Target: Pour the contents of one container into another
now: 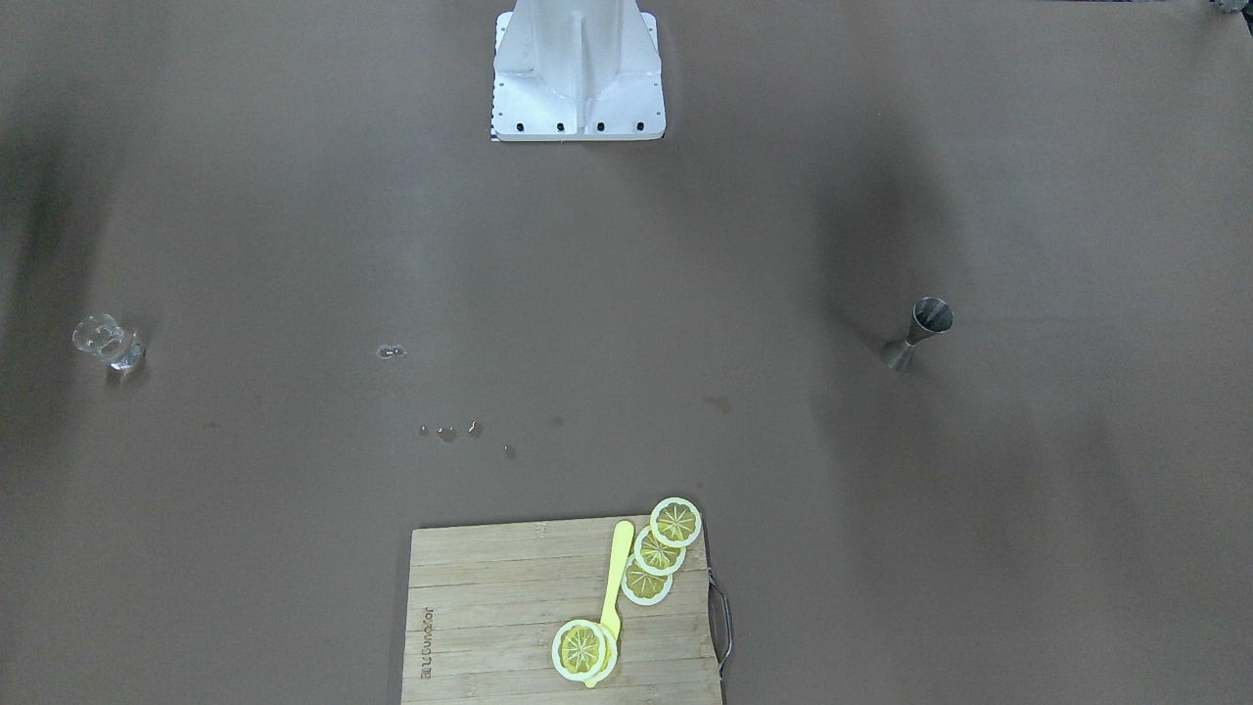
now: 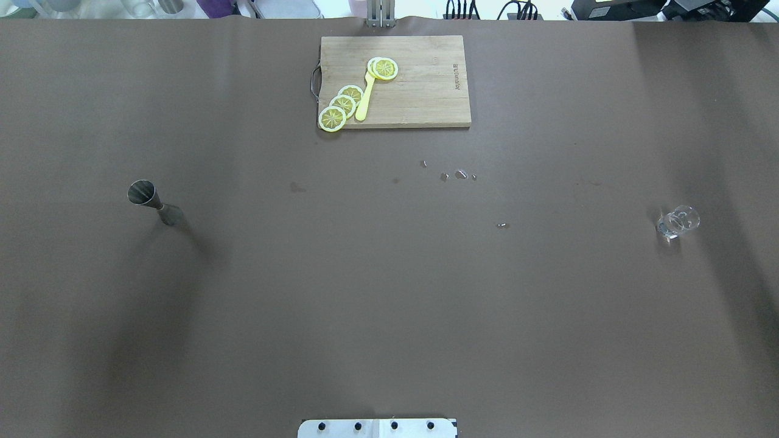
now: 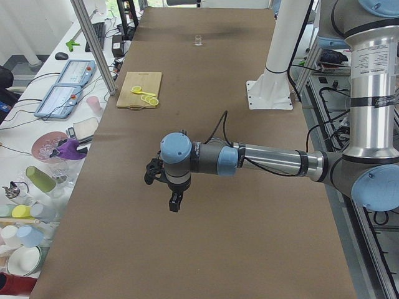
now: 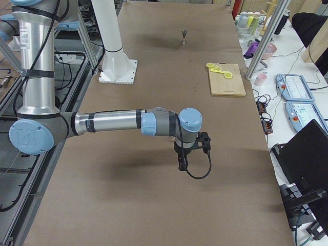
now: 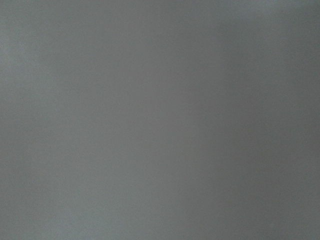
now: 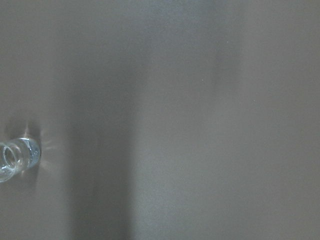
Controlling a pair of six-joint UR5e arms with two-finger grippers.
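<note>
The steel jigger (image 1: pixel 915 335) (image 2: pixel 153 202) stands upright on the brown table, far out on my left side, and shows small in the exterior right view (image 4: pixel 183 37). The clear glass (image 1: pixel 108 343) (image 2: pixel 677 222) stands upright far out on my right side; the right wrist view catches it at its left edge (image 6: pixel 17 159). Only the side views show my grippers. The left gripper (image 3: pixel 174 202) hangs over bare table, pointing down. The right gripper (image 4: pixel 182 164) does the same at the other end. I cannot tell whether either is open or shut. The left wrist view shows only table.
A wooden cutting board (image 2: pixel 420 91) (image 1: pixel 489 607) with lemon slices (image 2: pixel 341 106) and a yellow utensil (image 2: pixel 365 97) lies at the table's far middle edge. A few water drops (image 2: pixel 461 174) dot the centre. The white robot base (image 1: pixel 578 69) stands at the near edge.
</note>
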